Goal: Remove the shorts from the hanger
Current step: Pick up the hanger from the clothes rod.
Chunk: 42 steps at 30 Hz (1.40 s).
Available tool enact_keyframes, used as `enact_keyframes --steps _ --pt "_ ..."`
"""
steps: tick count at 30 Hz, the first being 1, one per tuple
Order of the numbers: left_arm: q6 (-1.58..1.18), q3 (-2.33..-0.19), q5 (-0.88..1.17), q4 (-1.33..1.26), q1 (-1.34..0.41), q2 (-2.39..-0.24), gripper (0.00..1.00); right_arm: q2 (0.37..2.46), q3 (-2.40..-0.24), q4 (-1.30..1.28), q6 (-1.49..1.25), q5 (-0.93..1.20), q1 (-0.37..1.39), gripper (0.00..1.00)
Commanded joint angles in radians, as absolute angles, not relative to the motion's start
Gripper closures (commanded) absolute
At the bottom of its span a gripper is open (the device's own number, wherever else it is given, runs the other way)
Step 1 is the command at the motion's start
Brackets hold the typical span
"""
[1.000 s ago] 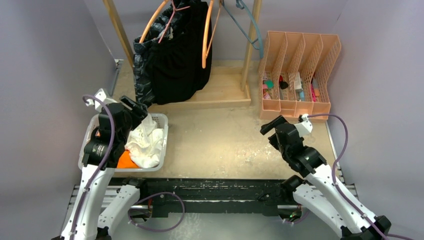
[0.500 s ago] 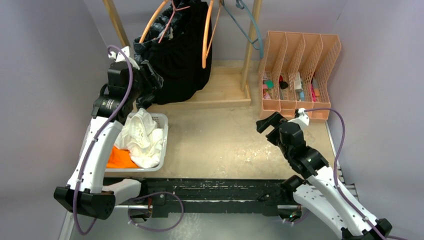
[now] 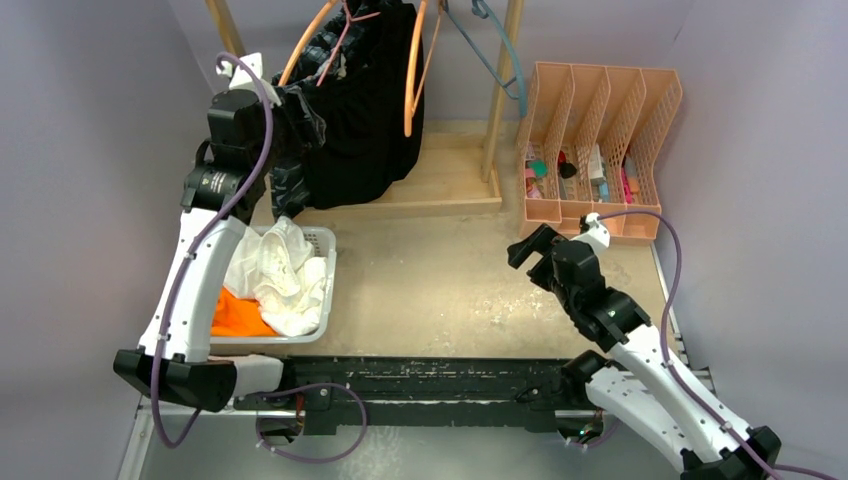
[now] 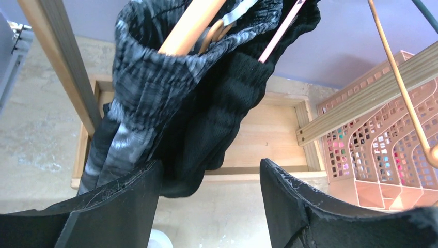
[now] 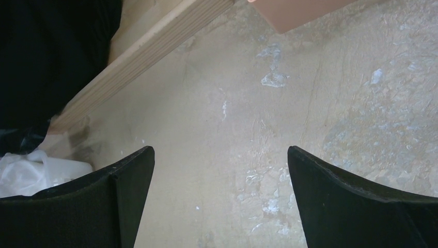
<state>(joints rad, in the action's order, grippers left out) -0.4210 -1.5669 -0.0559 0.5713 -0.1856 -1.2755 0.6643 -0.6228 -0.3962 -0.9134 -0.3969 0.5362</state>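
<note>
Wooden rack (image 3: pixel 497 100): black-grey camo-patterned shorts (image 3: pixel 284 185) and plain black shorts (image 3: pixel 365 120) hung on orange hangers (image 3: pixel 410 80); left gripper (image 3: pixel 297 120) against the camo pair. White plastic basket (image 3: pixel 326 285): plain white shorts (image 3: pixel 280 275), bright orange shorts (image 3: pixel 240 315). Right gripper (image 3: pixel 525 250) over tabletop (image 3: pixel 430 270).

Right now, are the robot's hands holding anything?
Left gripper: open, holding nothing, near the camo shorts.
Right gripper: open, holding nothing.

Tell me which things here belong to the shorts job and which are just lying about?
Job: camo shorts and black shorts on orange hangers; white shorts and orange shorts in the basket; left gripper.
Lying about: peach file rack, small items inside it.
</note>
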Motion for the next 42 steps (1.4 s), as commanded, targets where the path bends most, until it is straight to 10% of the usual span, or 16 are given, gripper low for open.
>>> enact_keyframes --steps 1,28,35,42 --pt "-0.345 -1.636 -0.011 0.510 -0.184 -1.315 0.32 0.678 -0.657 -0.377 -0.891 -0.387 0.536 0.01" --pt "-0.325 -1.831 0.287 0.528 -0.183 -1.540 0.57 0.703 -0.663 -0.403 -0.893 -0.386 0.535 0.01" --pt "-0.325 -1.855 0.282 0.525 -0.184 -1.559 0.97 0.719 -0.663 -0.405 -0.894 -0.380 0.536 0.01" --pt "-0.323 -1.825 0.274 0.462 -0.184 -1.513 1.00 0.758 -0.663 -0.403 -0.902 -0.370 0.535 0.01"
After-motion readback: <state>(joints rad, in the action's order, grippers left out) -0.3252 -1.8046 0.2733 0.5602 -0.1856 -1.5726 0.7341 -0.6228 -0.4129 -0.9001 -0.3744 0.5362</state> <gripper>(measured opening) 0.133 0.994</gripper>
